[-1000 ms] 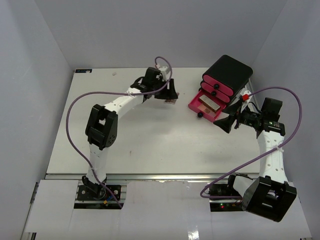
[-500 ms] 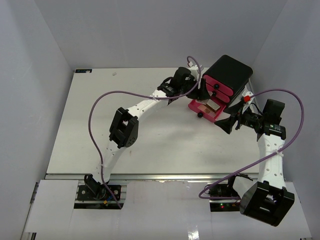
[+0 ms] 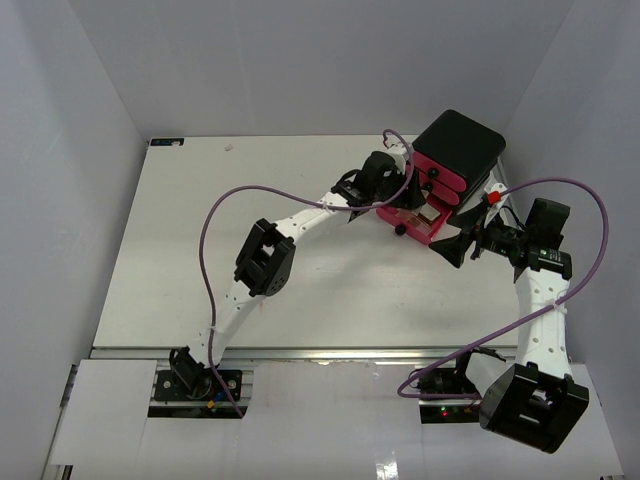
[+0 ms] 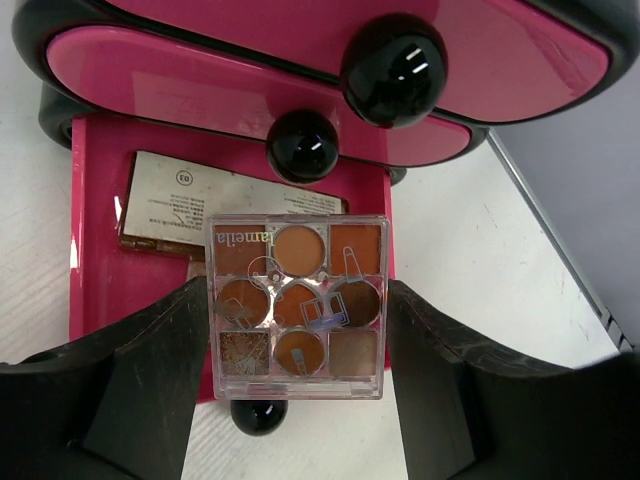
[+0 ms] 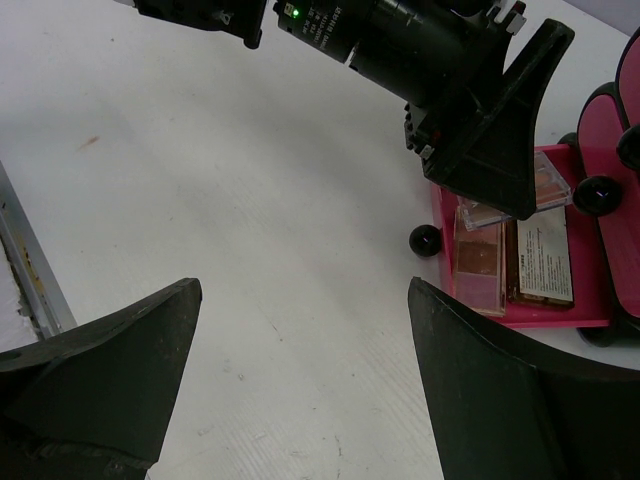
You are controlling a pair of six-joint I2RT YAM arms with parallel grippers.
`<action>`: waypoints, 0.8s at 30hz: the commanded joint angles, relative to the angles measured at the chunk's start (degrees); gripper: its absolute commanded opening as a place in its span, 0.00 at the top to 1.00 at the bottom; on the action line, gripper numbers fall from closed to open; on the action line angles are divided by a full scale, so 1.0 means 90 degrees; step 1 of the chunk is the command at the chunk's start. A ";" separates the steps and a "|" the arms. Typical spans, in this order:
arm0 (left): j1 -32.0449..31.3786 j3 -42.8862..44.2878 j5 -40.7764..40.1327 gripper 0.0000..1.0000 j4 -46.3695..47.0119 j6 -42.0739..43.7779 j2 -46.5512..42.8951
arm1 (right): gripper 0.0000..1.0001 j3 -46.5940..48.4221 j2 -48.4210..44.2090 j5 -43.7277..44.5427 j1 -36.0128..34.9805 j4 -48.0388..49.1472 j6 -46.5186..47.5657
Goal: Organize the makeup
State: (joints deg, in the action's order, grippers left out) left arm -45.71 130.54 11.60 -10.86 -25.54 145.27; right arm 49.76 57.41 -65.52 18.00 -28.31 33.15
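My left gripper (image 3: 406,194) is shut on a clear-lidded eyeshadow palette (image 4: 298,305) with brown and tan pans. It holds the palette over the open bottom drawer (image 4: 92,262) of the black box. A flat case with a white label (image 4: 195,200) lies in that drawer. In the right wrist view the drawer (image 5: 592,305) holds a tan-pink palette (image 5: 480,262) beside the labelled case (image 5: 546,250), and the left gripper's fingers (image 5: 500,130) hang over them. My right gripper (image 3: 450,246) is open and empty, above bare table in front of the drawer (image 5: 300,385).
The black box (image 3: 462,140) with pink drawers stands at the table's back right; its two upper drawers (image 4: 330,45) are shut. The open drawer's black knob (image 5: 426,241) sticks out toward the table's middle. A purple cable loops above each arm.
My left arm swung right from the back middle of the table to the open drawer, carrying the palette. The right arm shifted only slightly.
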 commanded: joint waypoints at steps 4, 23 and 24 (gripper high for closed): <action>-0.0094 0.0290 -0.0421 0.48 0.0388 -0.0004 -0.0005 | 0.10 -0.0050 -0.0057 -0.0089 0.0035 0.0206 -0.0079; -0.0118 0.0204 -0.0404 0.10 0.0430 0.0144 -0.0299 | 0.10 -0.0089 0.0000 -0.0183 0.0090 0.0188 -0.0056; -0.0125 0.0176 -0.0418 0.10 0.0409 0.0151 -0.0327 | 0.10 -0.0089 0.0007 -0.0190 0.0090 0.0195 -0.0042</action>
State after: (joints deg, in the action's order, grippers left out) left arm -46.41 131.13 8.25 -7.86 -25.18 146.98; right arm 49.69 57.43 -65.62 18.34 -28.16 32.99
